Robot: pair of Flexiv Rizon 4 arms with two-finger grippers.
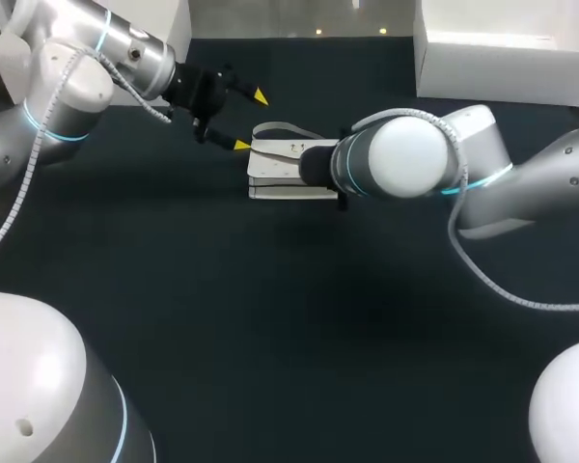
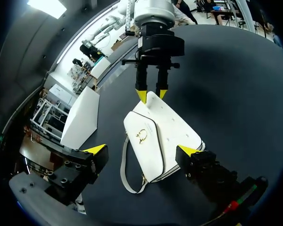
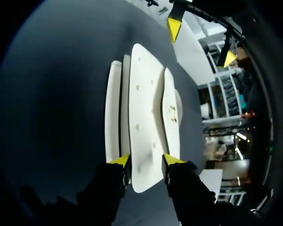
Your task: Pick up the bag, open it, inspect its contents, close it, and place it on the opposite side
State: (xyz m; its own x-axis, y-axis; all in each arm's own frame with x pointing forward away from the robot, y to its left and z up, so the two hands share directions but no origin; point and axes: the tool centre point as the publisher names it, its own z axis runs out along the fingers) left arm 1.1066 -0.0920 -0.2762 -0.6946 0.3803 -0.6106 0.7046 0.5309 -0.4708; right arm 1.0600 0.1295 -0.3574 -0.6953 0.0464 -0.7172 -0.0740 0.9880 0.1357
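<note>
Right gripper [image 3: 146, 160] is narrow, both fingers pinching one end of the white bag [image 3: 142, 94]. The bag lies near the middle of the dark table [image 1: 270, 318]. Its long axis runs from the right gripper toward the left gripper [image 2: 142, 150], strap [image 2: 124, 174] end toward the left one. Left gripper is spread wide just beside that end; can't tell if it touches. In the head view the right wrist hides its fingers and the pinched end.

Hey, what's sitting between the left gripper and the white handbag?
Nothing but bare dark table. The left wrist view shows the white leather handbag just ahead of the left gripper, within its open jaws' span.
</note>
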